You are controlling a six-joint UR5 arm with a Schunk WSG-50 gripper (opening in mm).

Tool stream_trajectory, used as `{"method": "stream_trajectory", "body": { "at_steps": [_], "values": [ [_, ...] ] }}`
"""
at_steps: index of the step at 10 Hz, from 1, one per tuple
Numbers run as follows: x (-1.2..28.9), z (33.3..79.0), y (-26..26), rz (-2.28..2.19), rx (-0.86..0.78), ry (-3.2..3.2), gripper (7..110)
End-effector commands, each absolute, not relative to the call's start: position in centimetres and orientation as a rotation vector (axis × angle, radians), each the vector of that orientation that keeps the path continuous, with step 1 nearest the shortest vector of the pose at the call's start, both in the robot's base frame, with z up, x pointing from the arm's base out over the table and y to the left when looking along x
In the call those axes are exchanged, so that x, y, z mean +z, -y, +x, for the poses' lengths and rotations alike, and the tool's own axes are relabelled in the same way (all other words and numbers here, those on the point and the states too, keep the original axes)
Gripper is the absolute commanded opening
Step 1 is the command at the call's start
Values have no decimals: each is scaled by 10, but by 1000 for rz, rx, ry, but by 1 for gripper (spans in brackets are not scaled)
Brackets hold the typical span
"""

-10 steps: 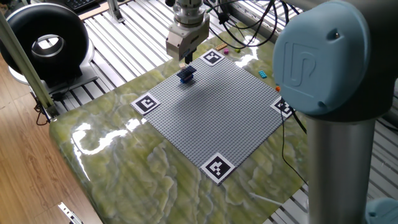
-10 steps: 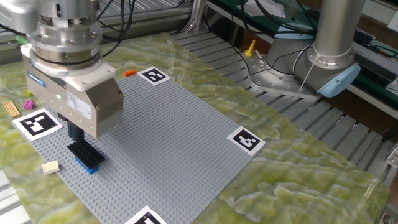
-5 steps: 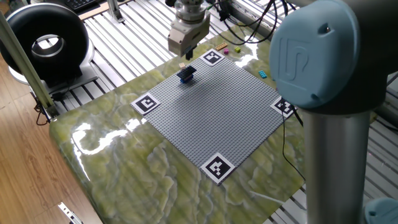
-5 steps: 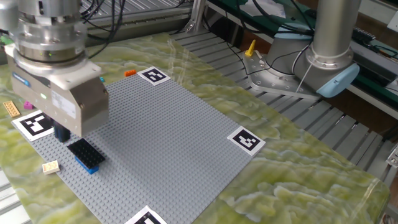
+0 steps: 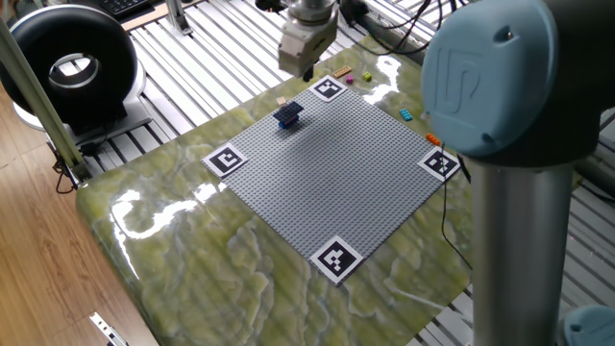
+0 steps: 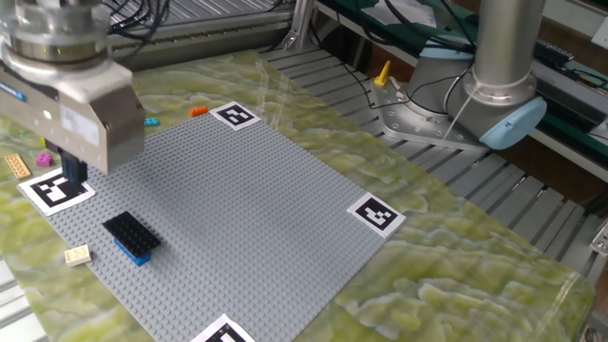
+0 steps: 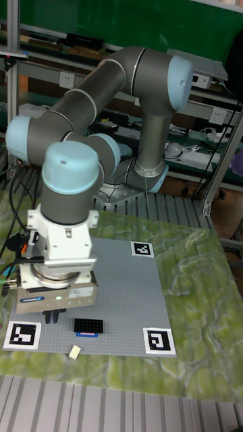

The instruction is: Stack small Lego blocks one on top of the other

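While fingers [image 6: 72, 176] hover apart, dark blue block [image 6: 131, 236] on baseplate [image 6: 256, 209].

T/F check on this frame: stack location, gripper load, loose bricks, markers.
1. The dark blue stack sits on the grey baseplate. True.
2. The gripper holds a brick. False: nothing shows between its fingers.
3. A tan brick lies off the baseplate near the stack. True.
4. The orange brick is on top of the stack. False: it lies on the table by a marker square.
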State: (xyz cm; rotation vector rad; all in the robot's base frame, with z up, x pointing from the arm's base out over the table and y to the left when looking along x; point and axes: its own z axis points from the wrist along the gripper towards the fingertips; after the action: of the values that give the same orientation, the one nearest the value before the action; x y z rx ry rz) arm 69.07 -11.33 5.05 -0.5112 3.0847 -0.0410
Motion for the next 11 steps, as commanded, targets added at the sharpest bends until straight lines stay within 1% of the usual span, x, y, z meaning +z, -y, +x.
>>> {"method": "stream_trajectory", "body": {
  "at_steps": [1,3,4,7,11],
  "values": [
    [43,680,149,-692,-23,-3019,7],
    [32,674,182,-880,-71,-2928,7],
    [29,670,197,-930,-86,-2913,22],
    [24,666,223,-1064,-67,-2861,22],
    [7,695,226,-1156,-86,-2773,22]
  ]
}}
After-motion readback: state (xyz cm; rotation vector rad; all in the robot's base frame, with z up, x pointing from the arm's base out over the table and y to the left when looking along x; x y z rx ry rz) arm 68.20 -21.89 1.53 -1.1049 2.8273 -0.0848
